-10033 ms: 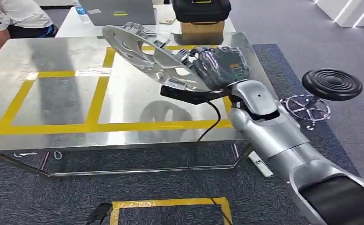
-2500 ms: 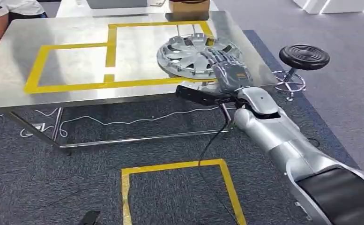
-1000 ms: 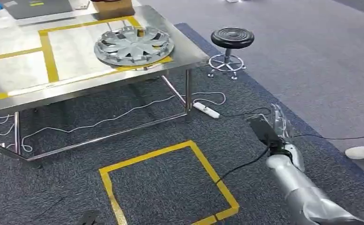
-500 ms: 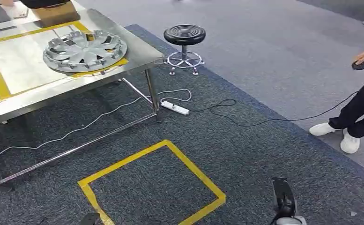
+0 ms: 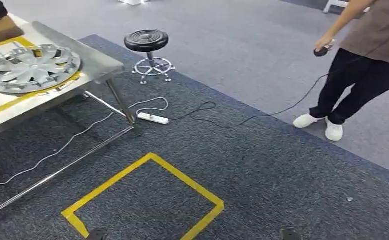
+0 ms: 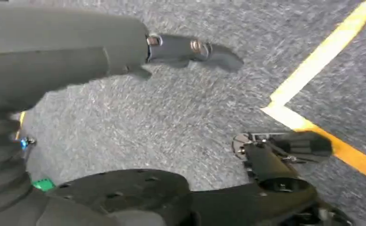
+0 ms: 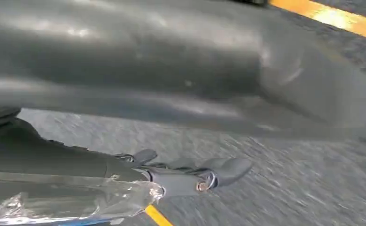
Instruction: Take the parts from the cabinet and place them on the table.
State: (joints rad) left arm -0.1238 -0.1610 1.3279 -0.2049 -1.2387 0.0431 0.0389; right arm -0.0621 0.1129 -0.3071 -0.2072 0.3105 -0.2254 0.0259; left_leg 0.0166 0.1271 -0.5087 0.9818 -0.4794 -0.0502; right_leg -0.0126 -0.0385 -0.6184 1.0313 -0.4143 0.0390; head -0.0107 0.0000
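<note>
Since the frames a few seconds back, your head view has swung right: the right arm has dropped out of it, and the wheel cover [image 5: 31, 68] it carried now lies flat on the steel table [image 5: 98, 64] at the upper left of the frame, resting across the yellow tape line near the table's corner. Both arms hang at your sides. Your left hand [image 6: 138, 61], seen from its wrist camera, holds nothing, its fingers apart above the grey carpet and a yellow floor marking [image 6: 313, 61]. Your right hand [image 7: 181, 176] also holds nothing, its fingers stretched out over carpet.

A person [image 5: 362, 60] stands at the upper right, holding a small dark device. A black stool [image 5: 147, 45] stands just beyond the table corner; a power strip [image 5: 152, 118] lies on the carpet below it.

Judgement: one part is delivered. The cabinet is not visible, so which hand is nearer the next part cannot be determined.
</note>
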